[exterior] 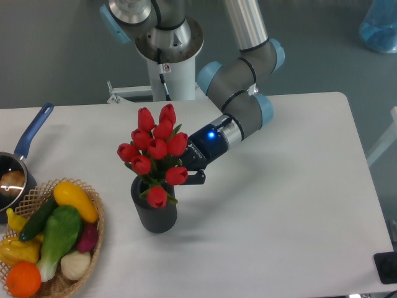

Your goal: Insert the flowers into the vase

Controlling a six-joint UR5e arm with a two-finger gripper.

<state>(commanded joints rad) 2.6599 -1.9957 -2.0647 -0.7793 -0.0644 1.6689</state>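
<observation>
At centre frame, two-finger black tool [189, 172] with a blue light on its body, reaching down and leftward from the grey-and-blue arm [239, 102]. Fingertips tucked behind the blooms; closed or closing, whether gripping the stems, cannot tell.

Just left of the tool, touching or nearly so: bunch of red tulip buds with green stems and leaves [155, 149], standing with stems down in the short, dark grey, vertically ribbed cylindrical vase [155, 214]. Long axis of the bunch close to upright, leaning slightly back and to the right, buds pointing upward, one bud drooping low over the vase's front rim. Bunch spreading wider than the vase mouth. Vase upright on the white rectangular table [279, 217], below and left of the tool.

Farther left, at the table's near corner: woven wicker basket [96, 236] filled with colourful vegetables [62, 230], yellow, green, purple, white and orange. Behind it, at the left edge, dark saucepan with a blue handle [34, 127], partly cut off by the frame.

Beyond the table: white arm pedestal [170, 74], grey floor, and a blue translucent object [379, 28] in the top right corner.
</observation>
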